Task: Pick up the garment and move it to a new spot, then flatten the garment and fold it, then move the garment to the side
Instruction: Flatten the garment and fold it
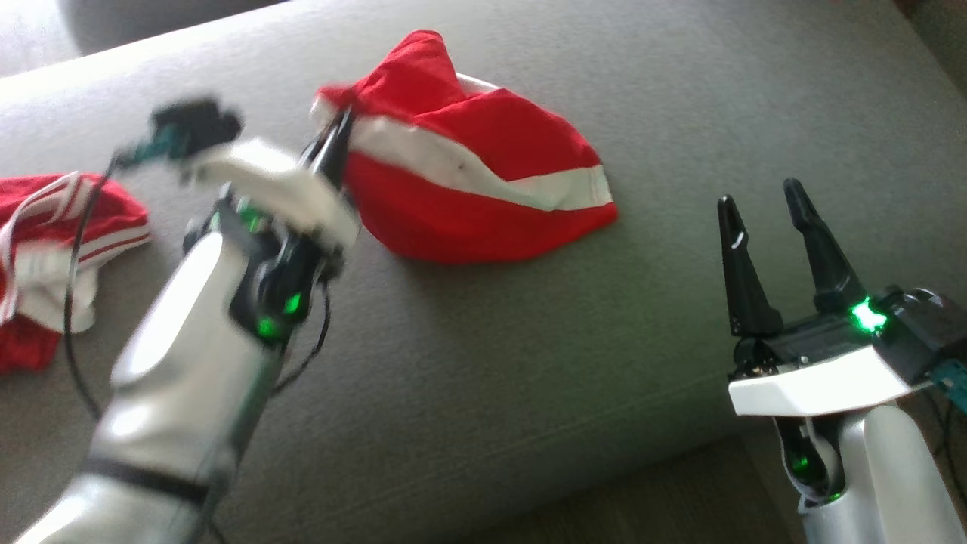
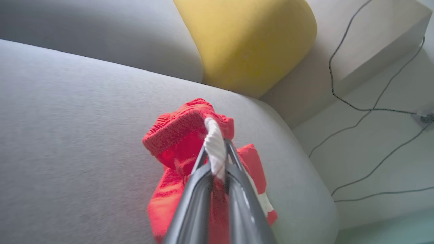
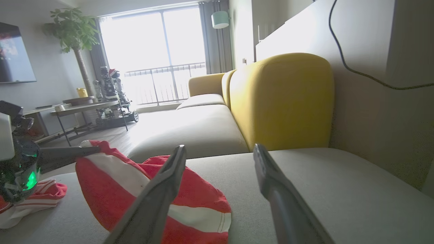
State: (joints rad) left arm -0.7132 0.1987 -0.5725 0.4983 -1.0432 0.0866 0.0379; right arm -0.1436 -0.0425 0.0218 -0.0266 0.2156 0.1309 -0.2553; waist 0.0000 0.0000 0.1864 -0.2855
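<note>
The garment is red with a broad white band and lies partly lifted on the grey sofa seat. My left gripper is shut on its left edge, holding that edge up off the cushion. In the left wrist view the dark fingers pinch a white ribbed hem of the garment, and red cloth hangs below them. My right gripper stands open at the lower right, apart from the garment, nothing between its fingers. The right wrist view shows the garment to the left of its open fingers.
A second red and white striped piece of clothing lies crumpled at the seat's left edge. A yellow backrest cushion rises behind the seat. Black cables run along the wall beside the sofa. The seat's front edge runs along the lower right.
</note>
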